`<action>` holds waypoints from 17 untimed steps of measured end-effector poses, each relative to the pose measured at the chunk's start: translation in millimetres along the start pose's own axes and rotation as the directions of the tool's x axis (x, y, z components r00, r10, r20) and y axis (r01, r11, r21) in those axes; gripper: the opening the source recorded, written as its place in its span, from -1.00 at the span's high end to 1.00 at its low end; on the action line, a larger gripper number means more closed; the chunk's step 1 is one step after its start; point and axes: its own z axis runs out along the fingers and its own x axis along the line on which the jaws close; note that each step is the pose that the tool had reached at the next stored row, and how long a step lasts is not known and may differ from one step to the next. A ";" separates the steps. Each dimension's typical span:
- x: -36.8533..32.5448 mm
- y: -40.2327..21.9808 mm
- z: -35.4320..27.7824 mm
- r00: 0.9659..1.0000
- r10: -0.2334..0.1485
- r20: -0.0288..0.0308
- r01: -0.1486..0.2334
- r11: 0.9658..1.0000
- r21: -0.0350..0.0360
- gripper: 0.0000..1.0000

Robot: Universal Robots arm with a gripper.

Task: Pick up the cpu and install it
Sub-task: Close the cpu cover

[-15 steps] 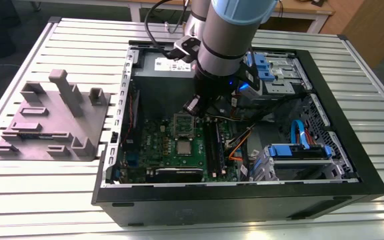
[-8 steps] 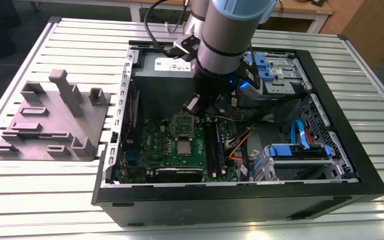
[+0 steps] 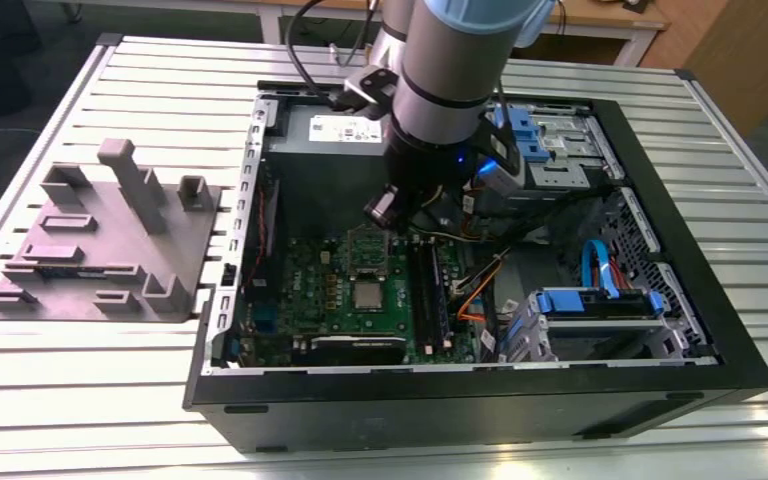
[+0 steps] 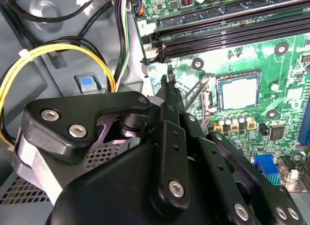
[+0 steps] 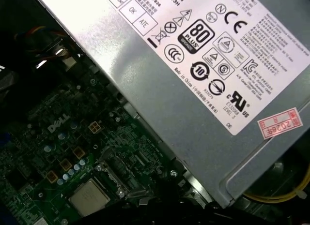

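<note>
Small silvery-grey square cpu (image 4: 238, 92) lies flat inside dark square socket (image 4: 237, 73), likely seated for clamping. My end effector (image 4: 167, 84) hovers just beside socket, pinched closed, gripping nothing.

A large white label (image 5: 208, 36) is carried on the grey metal box (image 5: 145, 99) in the first wrist view. It is printed in black with round and square certification marks, a crossed-out bin sign, boxed letters and lines of small characters. Near the label's corner on the same box, a small pink sticker (image 5: 277, 124) with red numerals is stuck askew. Beside the box, a short word in white capitals (image 5: 57, 127) is printed on the green motherboard (image 5: 72, 167). In the exterior view the label is seen on the box, its print too small to be made out.
</note>
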 end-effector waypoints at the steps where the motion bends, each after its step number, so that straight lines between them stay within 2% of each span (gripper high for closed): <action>1: 0.3 0.3 -0.6 1.000 0.000 0.000 0.000 1.000 0.000 0.80; 12: 1.5 2.5 -6.4 1.000 -0.014 -0.001 0.014 1.000 0.000 0.80; 17: 1.2 2.9 -7.5 0.999 -0.034 -0.003 0.034 0.999 -0.001 0.80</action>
